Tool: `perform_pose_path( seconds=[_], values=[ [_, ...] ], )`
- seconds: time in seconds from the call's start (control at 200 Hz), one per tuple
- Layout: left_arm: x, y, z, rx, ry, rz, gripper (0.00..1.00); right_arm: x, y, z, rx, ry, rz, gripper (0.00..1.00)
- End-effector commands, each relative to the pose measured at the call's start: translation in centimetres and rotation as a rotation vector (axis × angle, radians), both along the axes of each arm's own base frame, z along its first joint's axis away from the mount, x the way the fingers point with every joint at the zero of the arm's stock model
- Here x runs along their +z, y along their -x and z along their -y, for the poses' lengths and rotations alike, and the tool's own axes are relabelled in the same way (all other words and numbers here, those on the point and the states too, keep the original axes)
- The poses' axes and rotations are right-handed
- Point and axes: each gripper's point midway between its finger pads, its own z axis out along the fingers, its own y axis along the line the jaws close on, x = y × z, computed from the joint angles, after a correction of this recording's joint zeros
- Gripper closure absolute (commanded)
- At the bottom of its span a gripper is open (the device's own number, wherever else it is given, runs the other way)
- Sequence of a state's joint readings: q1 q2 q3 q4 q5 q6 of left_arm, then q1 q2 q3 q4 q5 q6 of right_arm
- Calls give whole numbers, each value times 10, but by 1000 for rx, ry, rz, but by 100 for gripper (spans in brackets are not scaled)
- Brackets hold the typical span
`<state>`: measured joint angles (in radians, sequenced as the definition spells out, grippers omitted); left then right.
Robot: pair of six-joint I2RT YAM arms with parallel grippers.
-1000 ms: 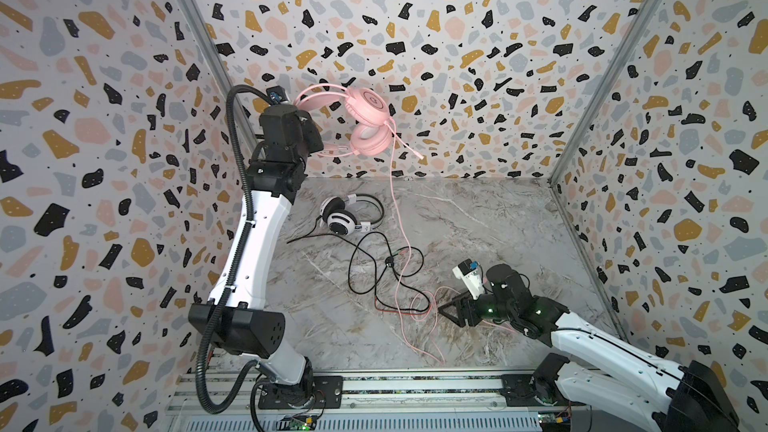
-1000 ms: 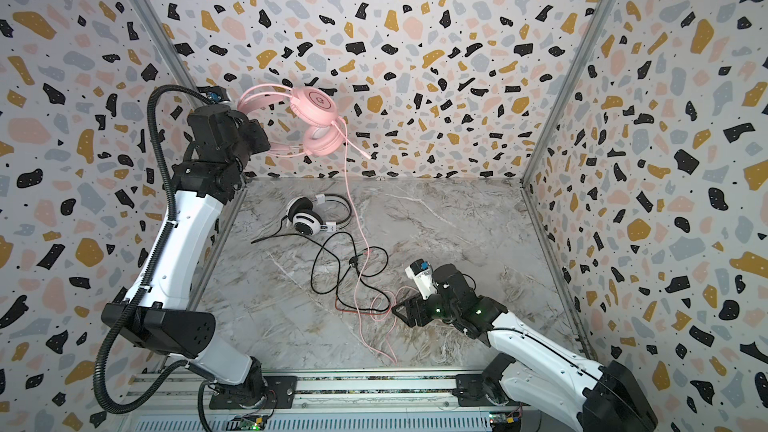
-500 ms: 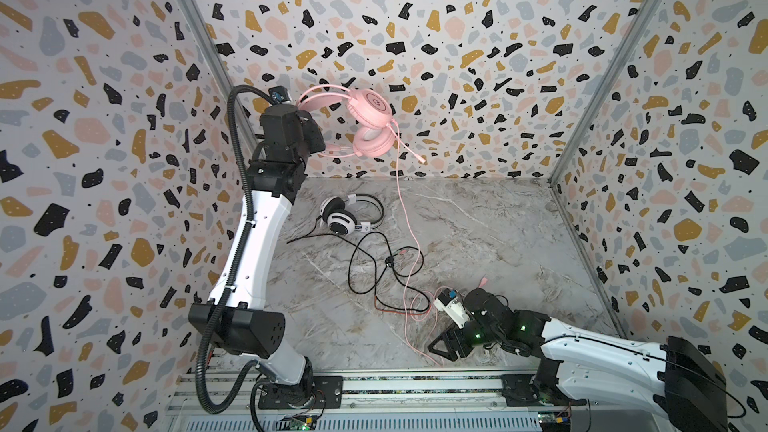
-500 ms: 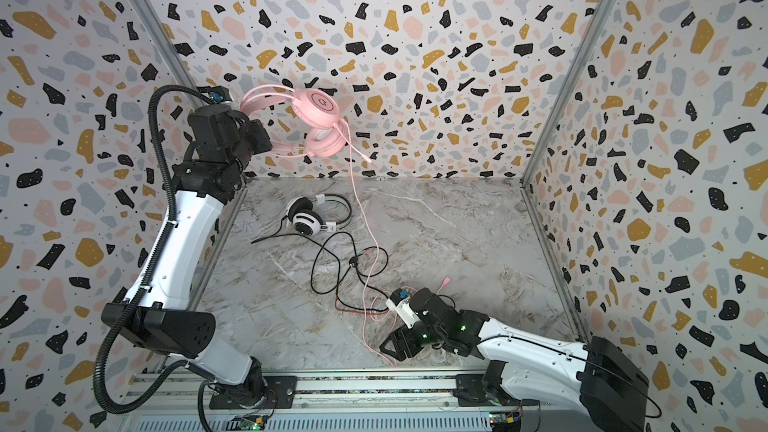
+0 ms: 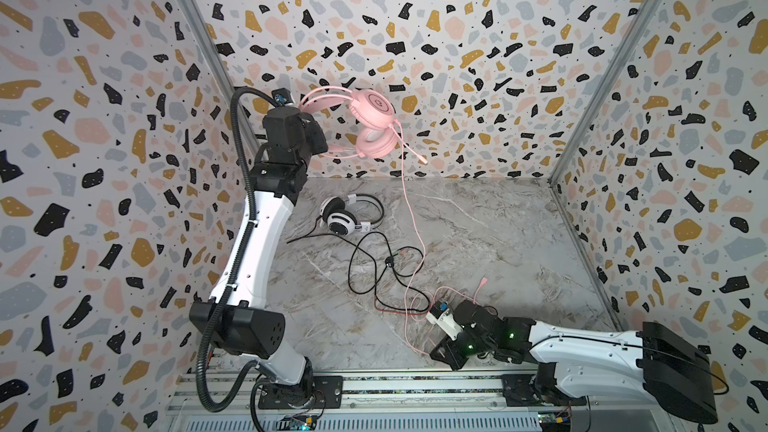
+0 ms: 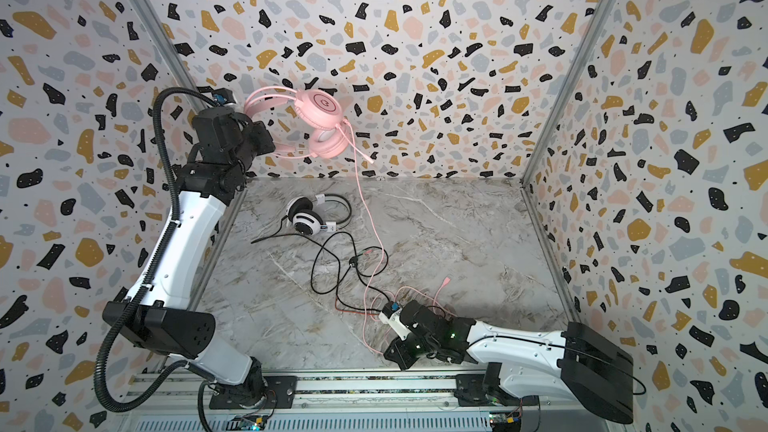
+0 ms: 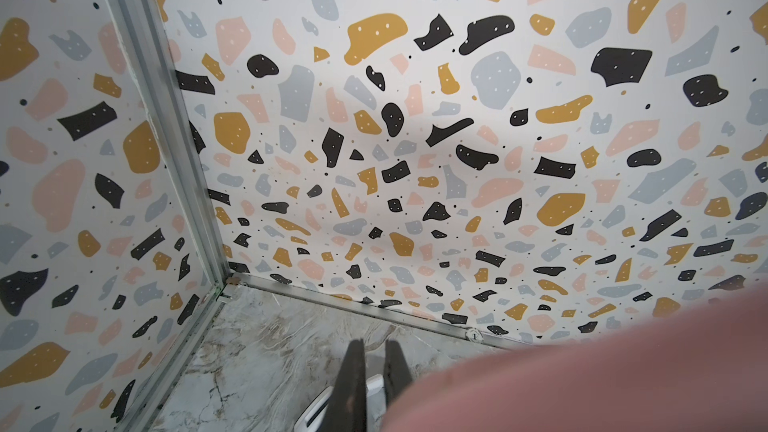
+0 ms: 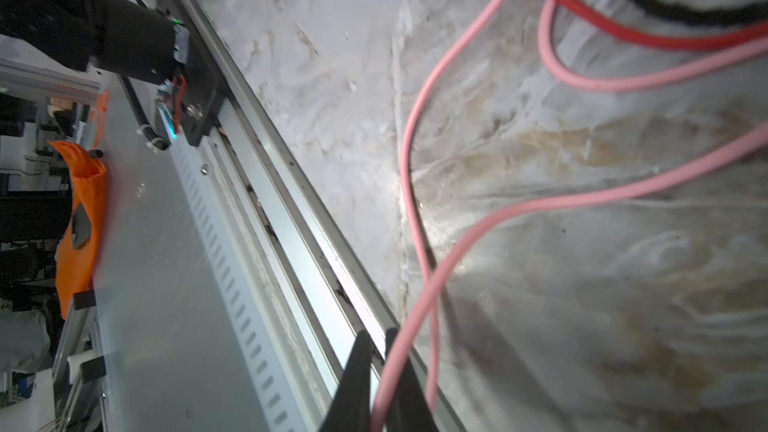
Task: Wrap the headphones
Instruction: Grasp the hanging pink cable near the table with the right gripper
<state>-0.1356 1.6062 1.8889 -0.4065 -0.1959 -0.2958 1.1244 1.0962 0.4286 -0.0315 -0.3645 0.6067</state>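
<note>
My left gripper (image 5: 322,147) is raised near the back wall, shut on the headband of the pink headphones (image 5: 372,122), which hang in the air in both top views (image 6: 320,118). In the left wrist view the gripper (image 7: 374,347) shows two close fingers beside a pink blur (image 7: 582,384). The pink cable (image 5: 409,218) drops to the floor. My right gripper (image 5: 442,353) lies low at the front edge, shut on that cable (image 8: 540,201); the cable runs out between its fingers (image 8: 376,336). The white headphones (image 5: 347,216) lie on the floor at the back left.
The white headphones' black cable (image 5: 374,268) loops across the middle of the marble floor, tangled with a thin red wire (image 5: 395,311) and pink cable loops. A pink plug (image 5: 482,282) lies near the right gripper. The front metal rail (image 8: 291,218) runs beside the right gripper.
My right gripper has moved toward the front edge and gone from open to shut on the pink cable. The left arm still holds the pink headphones up in the same place.
</note>
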Motion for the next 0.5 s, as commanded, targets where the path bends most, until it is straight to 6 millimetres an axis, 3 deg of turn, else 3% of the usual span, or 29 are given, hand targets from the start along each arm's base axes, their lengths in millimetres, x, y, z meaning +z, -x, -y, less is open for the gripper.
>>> perform_pose_path(
  seconds=[0.0,0.1,0.185,0.31,0.441,0.496],
  values=[
    [35,4,2,0,105,157,100,64,-24,-18,-7,-126,166,98],
    [23,1,8,-26,132,139,100,98,-52,-12,-56,-158,261,100],
    [18,3,11,-43,143,127,100,118,-85,8,-146,-156,335,100],
    [19,13,9,-38,145,136,100,121,-144,55,-343,-93,383,100],
    [28,25,4,-21,129,161,100,122,-178,87,-446,-70,416,100],
    [32,30,1,-9,116,168,100,125,-194,110,-530,-32,431,100]
  ],
)
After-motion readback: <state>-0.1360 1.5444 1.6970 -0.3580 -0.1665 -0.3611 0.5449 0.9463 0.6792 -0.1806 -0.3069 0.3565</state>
